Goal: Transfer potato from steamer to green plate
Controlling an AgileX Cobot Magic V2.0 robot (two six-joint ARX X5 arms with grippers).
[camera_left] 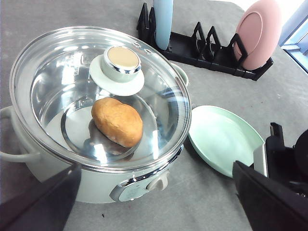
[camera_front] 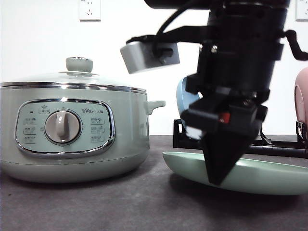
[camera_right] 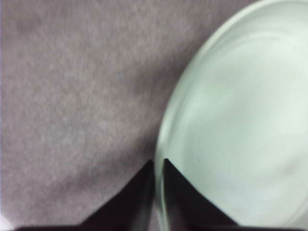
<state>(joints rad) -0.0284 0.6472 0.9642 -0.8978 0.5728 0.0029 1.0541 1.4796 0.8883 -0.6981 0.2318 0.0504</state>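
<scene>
The potato (camera_left: 117, 121) is seen inside the lidded steamer (camera_left: 72, 159); the right gripper (camera_front: 219, 180) is clenched on the green plate (camera_front: 269, 175) rim.

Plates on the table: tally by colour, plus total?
Green plate: 1, tilted in the right gripper beside the steamer
Blue plate: 1, upright in the black rack
Pink plate: 1, upright in the same rack
Total: 3 plates
</scene>
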